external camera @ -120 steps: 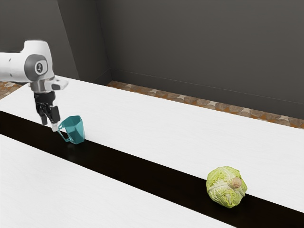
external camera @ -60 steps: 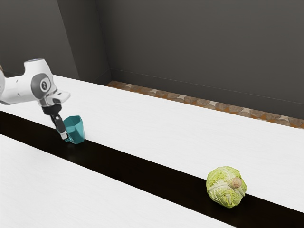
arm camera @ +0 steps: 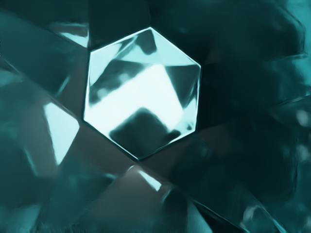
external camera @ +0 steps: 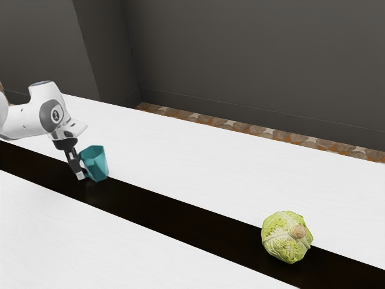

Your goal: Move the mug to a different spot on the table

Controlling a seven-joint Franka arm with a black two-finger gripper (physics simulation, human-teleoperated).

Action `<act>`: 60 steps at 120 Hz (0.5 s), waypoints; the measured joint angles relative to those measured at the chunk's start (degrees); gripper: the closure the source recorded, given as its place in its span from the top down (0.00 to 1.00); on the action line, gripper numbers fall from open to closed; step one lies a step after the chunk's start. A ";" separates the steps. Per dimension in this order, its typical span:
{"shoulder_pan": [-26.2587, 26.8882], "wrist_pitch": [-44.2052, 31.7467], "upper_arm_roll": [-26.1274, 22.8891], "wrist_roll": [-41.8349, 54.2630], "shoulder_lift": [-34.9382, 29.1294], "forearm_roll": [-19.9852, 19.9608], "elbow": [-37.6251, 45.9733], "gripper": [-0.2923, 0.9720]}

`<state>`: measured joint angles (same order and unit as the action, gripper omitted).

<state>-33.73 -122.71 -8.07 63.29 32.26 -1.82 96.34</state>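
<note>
Mug (external camera: pixel 96 161): teal, faceted, upright at the dark strip's (external camera: pixel 180 217) edge on the white table (external camera: pixel 210 159), toward the exterior view's left.
Gripper (external camera: pixel 76 168): tilted, against the mug's side on the exterior view's left.
Grip: open or closed, could not tell.
Wrist view: looked into the mug; hexagonal floor (arm camera: pixel 143 92) bright.
Cabbage (external camera: pixel 287 236): on the strip, well apart.

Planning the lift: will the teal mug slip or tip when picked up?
Likely rigid: the teal mug has hard faceted walls. Glossy reflections suggest a slippery surface. The gripper sits at one side, so it may tilt.
</note>
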 joint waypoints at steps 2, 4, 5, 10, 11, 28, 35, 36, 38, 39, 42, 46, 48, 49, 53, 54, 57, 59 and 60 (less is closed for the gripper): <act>0.00 -0.23 0.01 0.17 0.01 -0.01 0.04 0.50; -0.03 -0.44 0.00 0.34 0.02 -0.03 0.08 0.49; -0.04 -0.55 0.00 0.42 0.02 -0.04 0.09 0.48; -0.08 -1.07 0.01 0.80 0.03 -0.17 0.19 0.44; -0.08 -1.20 0.02 0.88 0.03 -0.22 0.21 0.43; -0.17 -3.34 0.06 1.91 -0.05 -1.19 0.77 0.37; -0.19 -4.28 0.02 2.28 -0.14 -1.49 1.07 0.35; -0.19 -4.43 0.01 2.33 -0.16 -1.53 1.10 0.35; -0.19 -4.76 0.00 2.42 -0.18 -1.64 1.16 0.34; -0.19 -4.91 0.00 2.47 -0.18 -1.70 1.18 0.34; -0.20 -5.41 -0.01 2.62 -0.21 -1.91 1.27 0.33; -0.22 -6.16 -0.03 2.79 -0.31 -2.23 1.66 0.32; -0.22 -6.59 -0.05 2.88 -0.37 -2.43 1.96 0.32; -0.23 -6.82 -0.06 2.91 -0.40 -2.52 2.10 0.31; -0.22 -7.78 -0.13 3.07 -0.49 -2.86 2.53 0.30; -0.22 -8.05 -0.15 3.10 -0.51 -2.96 2.65 0.30; -0.23 -8.86 -0.22 3.21 -0.63 -3.28 2.95 0.28; -0.24 -9.38 -0.28 3.28 -0.76 -3.51 3.17 0.27; -0.24 -9.65 -0.31 3.31 -0.82 -3.62 3.27 0.27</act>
<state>-33.97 -132.36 -8.38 66.60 31.44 -5.44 99.61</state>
